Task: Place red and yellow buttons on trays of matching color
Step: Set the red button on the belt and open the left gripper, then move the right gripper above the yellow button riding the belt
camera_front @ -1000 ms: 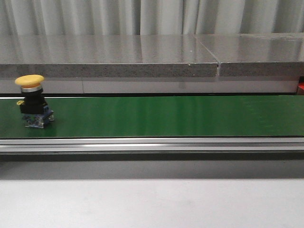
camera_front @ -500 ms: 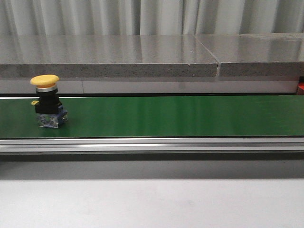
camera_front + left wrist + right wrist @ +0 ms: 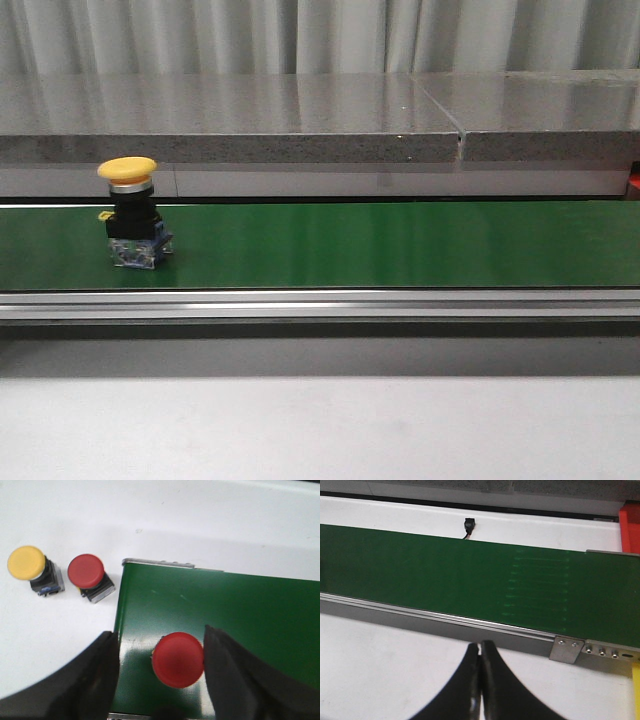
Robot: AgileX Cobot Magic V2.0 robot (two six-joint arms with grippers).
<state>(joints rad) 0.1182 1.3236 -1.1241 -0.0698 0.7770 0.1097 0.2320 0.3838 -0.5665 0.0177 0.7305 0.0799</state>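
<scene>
The left gripper [image 3: 160,680] hangs spread wide, a red button [image 3: 178,660] between its fingers on the green belt [image 3: 250,615], unheld. The right gripper [image 3: 480,680] is pinched closed, empty. A yellow button [image 3: 135,212] rides the belt; a late grab could tip it.

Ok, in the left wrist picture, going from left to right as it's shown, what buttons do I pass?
Yellow button on the white table → red button beside it, also off the belt → larger-looking red button on the green belt, between the open left gripper fingers.
</scene>
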